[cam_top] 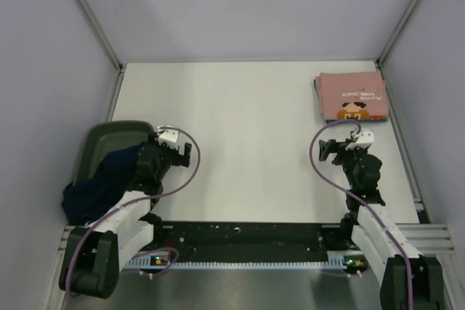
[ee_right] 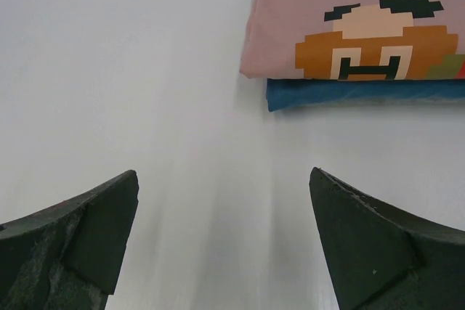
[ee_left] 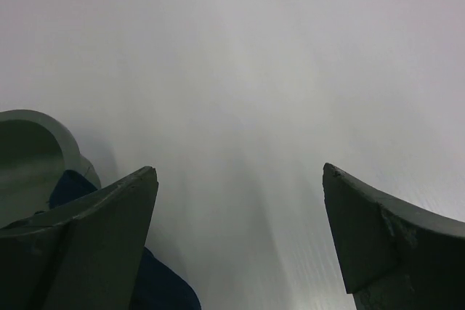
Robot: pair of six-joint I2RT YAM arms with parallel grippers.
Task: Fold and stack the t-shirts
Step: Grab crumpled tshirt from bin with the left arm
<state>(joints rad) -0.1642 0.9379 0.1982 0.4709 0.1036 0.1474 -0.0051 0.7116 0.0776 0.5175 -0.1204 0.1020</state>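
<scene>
Reaching forward low over table (cam_top: 240, 128), left gripper (ee_left: 240, 172) fingers spread, beside navy t-shirt (cam_top: 98, 183) spilling from green tray (cam_top: 109, 132) at left, right gripper (ee_right: 224, 176) fingers apart, facing folded pink t-shirt (cam_top: 352, 96) atop blue shirt (ee_right: 349, 93), far right

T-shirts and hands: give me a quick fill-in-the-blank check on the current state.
The pink t-shirt lies folded on top of a second shirt, coloured ____.
The navy t-shirt in the green tray is not yet ____.
The left hand and right hand are both ____.
Missing: blue; folded; open.
</scene>
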